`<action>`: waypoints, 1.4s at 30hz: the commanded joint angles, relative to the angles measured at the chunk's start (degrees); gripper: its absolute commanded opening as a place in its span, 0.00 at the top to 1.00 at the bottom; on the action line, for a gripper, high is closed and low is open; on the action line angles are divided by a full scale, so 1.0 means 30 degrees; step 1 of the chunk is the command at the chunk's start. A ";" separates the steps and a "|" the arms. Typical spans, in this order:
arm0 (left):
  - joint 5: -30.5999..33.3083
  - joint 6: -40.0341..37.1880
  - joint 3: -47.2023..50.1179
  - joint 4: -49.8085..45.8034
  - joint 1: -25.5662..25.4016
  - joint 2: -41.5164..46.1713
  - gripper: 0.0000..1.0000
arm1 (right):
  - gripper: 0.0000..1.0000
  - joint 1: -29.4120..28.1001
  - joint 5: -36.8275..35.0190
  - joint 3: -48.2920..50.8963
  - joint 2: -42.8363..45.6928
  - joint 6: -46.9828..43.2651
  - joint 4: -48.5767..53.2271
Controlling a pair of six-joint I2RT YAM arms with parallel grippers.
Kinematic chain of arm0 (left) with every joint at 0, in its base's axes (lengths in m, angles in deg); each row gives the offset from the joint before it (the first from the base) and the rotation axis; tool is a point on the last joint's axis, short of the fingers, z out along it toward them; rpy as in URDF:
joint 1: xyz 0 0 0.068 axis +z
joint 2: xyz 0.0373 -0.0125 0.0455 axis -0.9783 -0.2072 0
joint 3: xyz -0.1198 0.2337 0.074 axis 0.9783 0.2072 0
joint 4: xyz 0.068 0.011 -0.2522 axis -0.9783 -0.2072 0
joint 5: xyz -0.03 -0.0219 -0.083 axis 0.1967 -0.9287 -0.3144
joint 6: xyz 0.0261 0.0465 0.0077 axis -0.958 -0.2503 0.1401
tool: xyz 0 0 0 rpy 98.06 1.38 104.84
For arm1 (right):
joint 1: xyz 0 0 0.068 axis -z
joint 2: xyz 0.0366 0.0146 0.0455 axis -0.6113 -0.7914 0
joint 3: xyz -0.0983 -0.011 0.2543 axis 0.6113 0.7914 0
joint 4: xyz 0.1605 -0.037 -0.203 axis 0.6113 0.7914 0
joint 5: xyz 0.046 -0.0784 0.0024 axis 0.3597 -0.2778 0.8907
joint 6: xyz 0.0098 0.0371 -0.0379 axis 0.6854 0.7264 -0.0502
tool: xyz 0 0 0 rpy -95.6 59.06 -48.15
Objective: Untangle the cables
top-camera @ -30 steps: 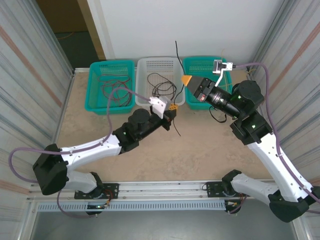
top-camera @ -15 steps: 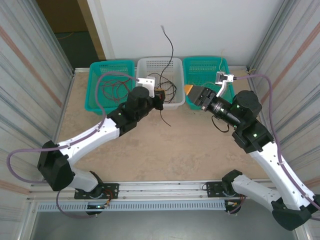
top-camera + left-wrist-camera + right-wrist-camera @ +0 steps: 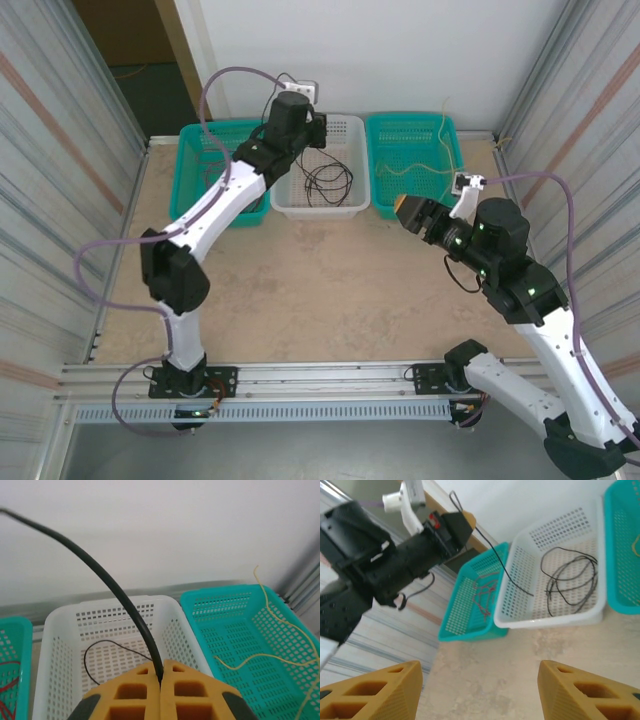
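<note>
Left gripper [image 3: 161,672] clamped thin black cable [image 3: 115,592] above white perforated plastic basket [image 3: 55,630].
Next move probably called for release there; right gripper [image 3: 480,685] stood apart, empty.

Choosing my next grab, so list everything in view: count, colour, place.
table: one, beige, underneath.
left teal basket: one, teal, far left.
white basket: one, white, middle.
right teal basket: one, teal, right.
red cables: several, red, in left teal basket.
black coil: one, black, in white basket.
yellow cable: one visible, yellow, in right teal basket.
held black cable: one, black, pinched by left claw.
left claw: one, orange, shut, above white basket.
right claw: one, orange, open, above table.
</note>
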 commanded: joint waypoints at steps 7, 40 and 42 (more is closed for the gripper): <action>-0.0818 -0.0698 -0.5970 -0.5519 0.0220 -0.5175 0.48 | 0.38 0.0200 -0.1504 -0.0608 0.0478 -0.1737 0.2483; 0.9507 -0.3204 2.6430 0.8032 0.8059 1.3477 0.01 | 0.01 0.1960 -2.5021 1.2331 -0.1278 -0.2565 -0.3745; 0.8784 -0.2627 2.7267 0.9911 0.8975 1.2875 0.01 | 0.01 0.2519 -2.4674 1.3470 -0.2439 -0.3665 -0.6427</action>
